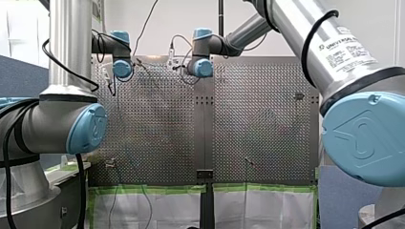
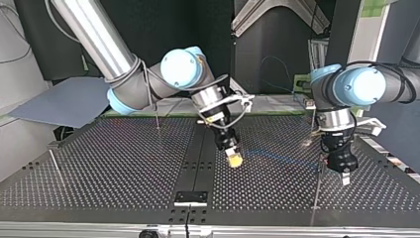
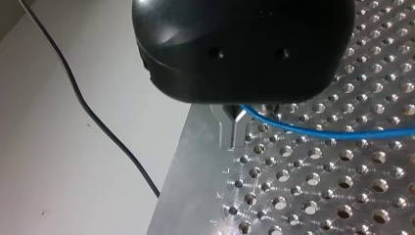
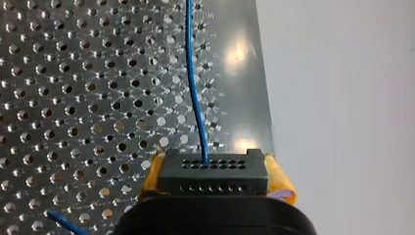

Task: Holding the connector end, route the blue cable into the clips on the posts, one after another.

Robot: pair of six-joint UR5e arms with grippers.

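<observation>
The right gripper (image 4: 214,166) clamps the connector (image 4: 214,175) between its yellow pads (image 4: 283,182); the blue cable (image 4: 195,98) leads straight ahead.

The bench (image 2: 99,163) was dark grey metal, dotted all over with a regular grid of small round holes; close up it shone silver. The cable (image 4: 192,73) was bright blue. The connector (image 4: 214,174) was black, with two rows of tiny holes across its face. My right end effector (image 2: 234,159) had yellow pads (image 4: 280,181) and a black body; my left end effector (image 2: 345,177) was black too. My right arm (image 2: 94,34) and left arm (image 1: 71,43) were silver with light-blue caps (image 2: 181,68). A black cord (image 3: 98,117) crossed a pale surface. Green tape (image 1: 153,189) edged white sheets (image 1: 157,210).
</observation>
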